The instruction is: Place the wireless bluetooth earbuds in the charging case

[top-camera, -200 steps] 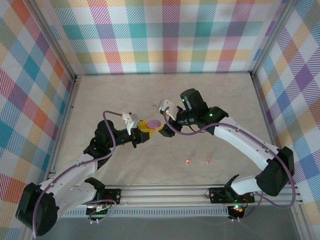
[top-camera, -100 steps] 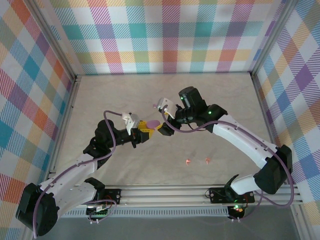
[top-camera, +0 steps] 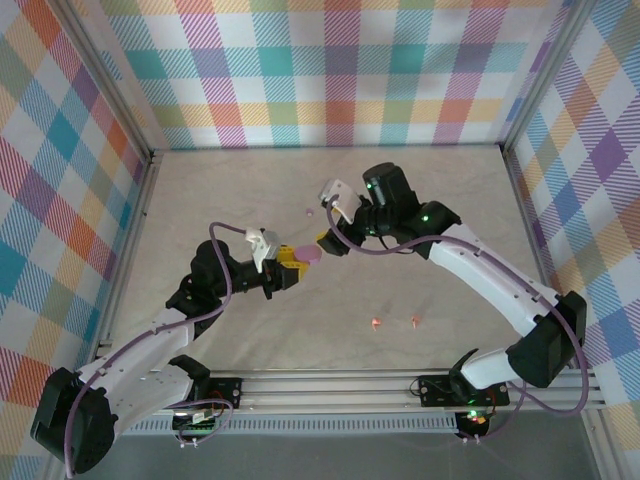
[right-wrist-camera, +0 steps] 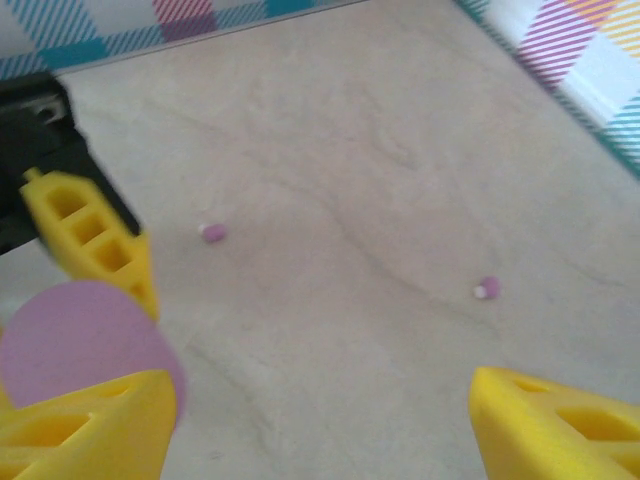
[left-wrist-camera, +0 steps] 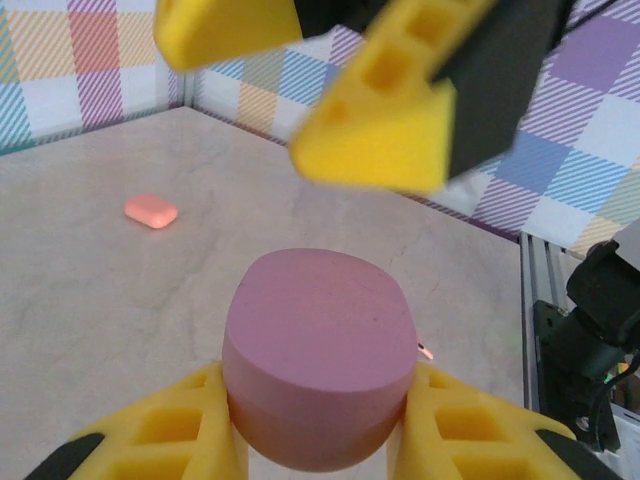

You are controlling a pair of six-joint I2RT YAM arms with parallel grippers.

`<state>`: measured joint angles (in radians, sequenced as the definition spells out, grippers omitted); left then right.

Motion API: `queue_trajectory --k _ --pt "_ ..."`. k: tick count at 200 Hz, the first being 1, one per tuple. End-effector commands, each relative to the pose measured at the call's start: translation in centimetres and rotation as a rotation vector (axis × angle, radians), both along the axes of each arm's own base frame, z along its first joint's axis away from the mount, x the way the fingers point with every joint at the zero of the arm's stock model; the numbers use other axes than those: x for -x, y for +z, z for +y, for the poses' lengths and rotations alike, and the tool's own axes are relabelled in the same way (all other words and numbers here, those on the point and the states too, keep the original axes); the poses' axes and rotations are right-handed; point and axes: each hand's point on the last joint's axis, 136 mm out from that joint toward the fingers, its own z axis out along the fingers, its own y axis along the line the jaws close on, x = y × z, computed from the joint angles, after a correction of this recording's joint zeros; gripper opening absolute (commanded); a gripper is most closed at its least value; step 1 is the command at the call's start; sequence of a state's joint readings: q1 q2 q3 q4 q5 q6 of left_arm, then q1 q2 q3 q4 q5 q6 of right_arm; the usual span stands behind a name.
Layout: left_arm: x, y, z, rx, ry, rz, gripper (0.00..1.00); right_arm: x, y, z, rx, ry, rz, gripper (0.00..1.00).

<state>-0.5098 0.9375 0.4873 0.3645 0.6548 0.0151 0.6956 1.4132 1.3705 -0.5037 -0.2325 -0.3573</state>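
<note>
The left hand (top-camera: 292, 265) is clamped on the lilac charging case (left-wrist-camera: 320, 345), one yellow finger on each flank, and holds it clear of the desk (top-camera: 220, 190). The likely purpose is to present the case as a fixed, raised target for the other arm. The case sits with its broad flat face upward and its seam running level. The lid appears closed, so opening it is probably a step not yet done. In plan the case is nearly round, so no long axis can be stated firmly; its short axis is vertical. The right hand (top-camera: 330, 242) hovers just beside and slightly above the case, its fingers (right-wrist-camera: 85, 420) wide apart with nothing between them. This posture would suit either lifting the lid or going for a bud. Two lilac earbuds (right-wrist-camera: 213, 232) lie loose on the desk beyond the case, well apart from each other. Each shows a paler tip toward the left of the right wrist view, but they are too small to give a long axis. Two salmon earbuds (top-camera: 375, 322) lie near each other farther right, toward the arm bases; their orientation cannot be resolved.
</note>
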Motion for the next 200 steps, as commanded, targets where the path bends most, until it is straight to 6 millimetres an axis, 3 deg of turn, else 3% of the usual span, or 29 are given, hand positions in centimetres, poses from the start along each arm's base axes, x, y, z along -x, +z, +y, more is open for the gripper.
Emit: queue_trajectory --k 1,34,68,128,200 --pt "0.6 1.8 -0.3 0.026 -0.034 -0.041 0.24 0.2 1.8 0.4 -0.044 0.035 -0.037 0.77" --pt "0.6 1.8 -0.4 0.025 -0.038 -0.032 0.24 4.1 0.0 1.0 -0.014 0.238 -0.075 0.78" --pt "0.8 1.9 -0.3 0.022 -0.042 -0.029 0.24 6.1 -1.6 1.2 0.027 0.333 -0.082 0.81" --pt "1.3 1.9 -0.4 0.015 -0.065 -0.029 0.24 4.9 -1.8 2.3 0.077 0.329 -0.084 0.81" --pt "1.2 2.1 -0.7 0.011 -0.073 -0.038 0.24 5.3 -2.8 2.3 0.113 0.362 -0.058 0.81"
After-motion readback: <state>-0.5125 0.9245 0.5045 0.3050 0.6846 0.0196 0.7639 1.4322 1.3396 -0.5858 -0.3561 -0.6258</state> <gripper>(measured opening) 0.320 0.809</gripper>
